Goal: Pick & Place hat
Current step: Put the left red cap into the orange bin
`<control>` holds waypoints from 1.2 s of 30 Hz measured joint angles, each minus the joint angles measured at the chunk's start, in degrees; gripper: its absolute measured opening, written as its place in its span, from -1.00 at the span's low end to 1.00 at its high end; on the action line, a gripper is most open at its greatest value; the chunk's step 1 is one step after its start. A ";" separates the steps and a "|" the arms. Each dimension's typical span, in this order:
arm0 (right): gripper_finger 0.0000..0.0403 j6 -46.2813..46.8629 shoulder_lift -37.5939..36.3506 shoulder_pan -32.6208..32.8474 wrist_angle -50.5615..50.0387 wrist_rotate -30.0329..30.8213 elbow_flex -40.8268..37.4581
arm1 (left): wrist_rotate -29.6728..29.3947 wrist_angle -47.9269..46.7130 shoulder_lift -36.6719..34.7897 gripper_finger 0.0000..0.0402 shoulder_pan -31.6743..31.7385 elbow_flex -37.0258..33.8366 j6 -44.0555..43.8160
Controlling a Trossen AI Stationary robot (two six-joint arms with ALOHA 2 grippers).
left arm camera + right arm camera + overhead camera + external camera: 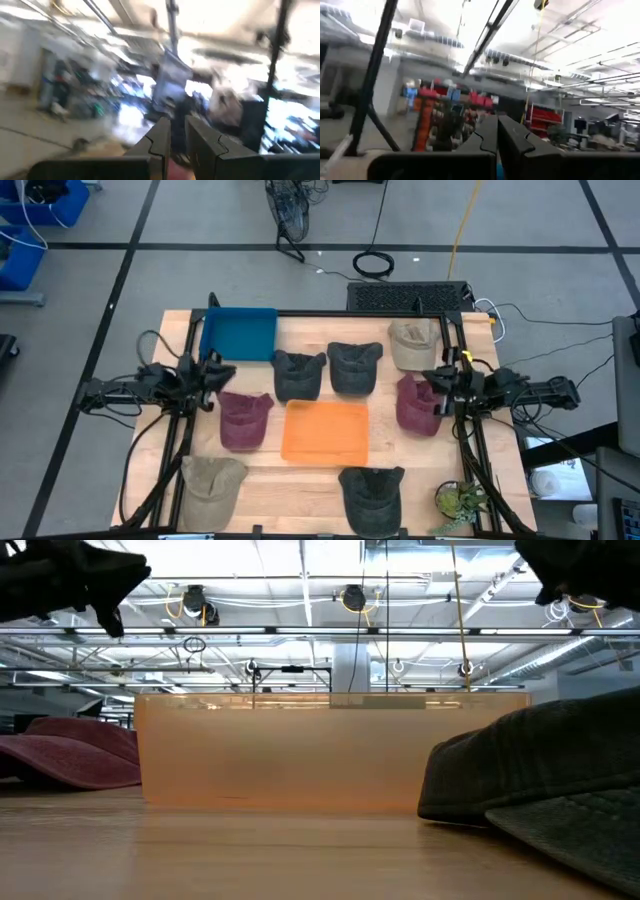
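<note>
Presently, both arms are hovering above the surface, neither holding anything.

Left jaws (pixel 222 370): sitting at the left side of the wooden surface (pixel 300 480), with the two fingers (pixel 162 142) nearly together and only a thin gap showing between them in the left wrist view; nothing is lying between them.

Right jaws (pixel 428 377): sitting at the right side, fingers (pixel 487 137) pressed almost shut, gripping nothing.

Maroon hat, left (pixel 243 420): lying just below and slightly inward of the left jaws, close to them but not touched.

Maroon hat, right (pixel 416 406): lying directly beneath and beside the right jaws, partly covered by them from above; whether they are touching I cannot tell.

Tan hat, far (pixel 412 343): resting just beyond the right jaws, toward the far edge.

Dark hats, middle (pixel 298 374): two lying side by side between the two jaws, the second (pixel 354 367) being nearer the right jaws.

Orange tray (pixel 325 431): sitting between both jaws and toward the near edge, empty; in the low view it is showing as a pale orange wall (pixel 330 750).

Blue tray (pixel 239 333): lying just beyond the left jaws, at the far left corner.

Tan hat, near (pixel 211 485): resting well short of the left jaws.

Dark hat, near (pixel 371 497): lying near the front edge, filling the low view's right.

Potted plant (pixel 460 500): standing well short of the right jaws.
</note>
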 joint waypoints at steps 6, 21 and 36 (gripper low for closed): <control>-1.00 6.62 9.73 0.00 -1.04 2.30 4.71 | -2.68 -1.47 4.58 -0.69 0.12 1.21 4.78; -1.00 5.87 41.70 0.00 4.81 7.28 15.82 | -2.38 -38.37 29.15 -0.69 -1.73 32.23 9.29; -0.59 8.74 45.60 3.29 -6.53 7.24 22.37 | 1.66 -83.94 52.17 0.11 -8.87 50.71 -7.05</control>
